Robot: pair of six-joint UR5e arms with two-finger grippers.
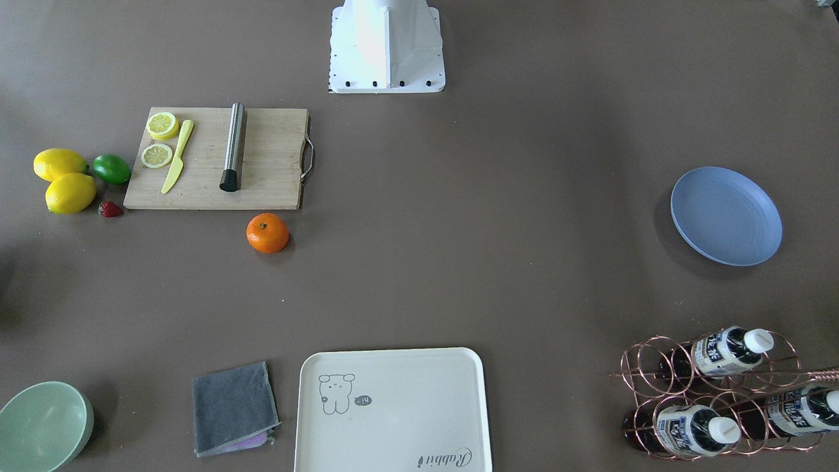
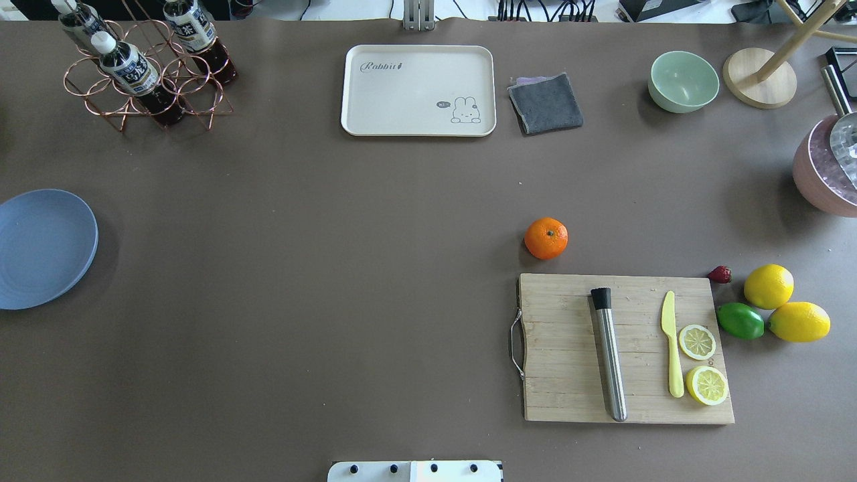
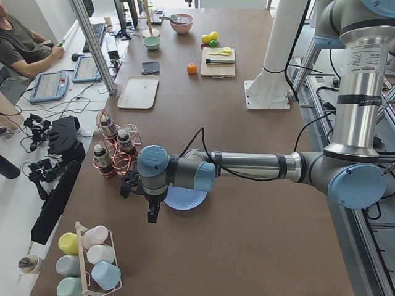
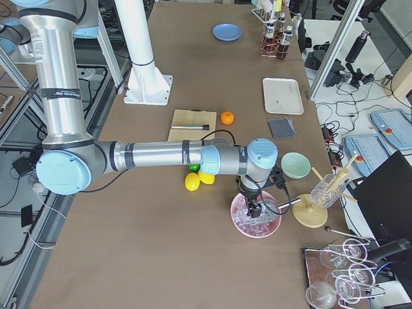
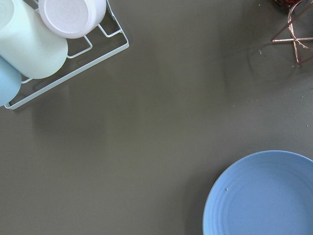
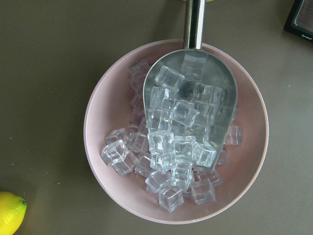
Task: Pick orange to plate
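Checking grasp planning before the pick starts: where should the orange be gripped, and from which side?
Probably best: grip the orange across its widest middle, coming straight down. It is round, stem dimple up, with open table all round except the cutting board close on the robot's side, so close parallel to that board edge.

Bright orange (image 2: 546,238), periwinkle-blue plate (image 2: 41,248) with faint rings, brown table (image 2: 301,268), mint-green bowl (image 2: 683,81).
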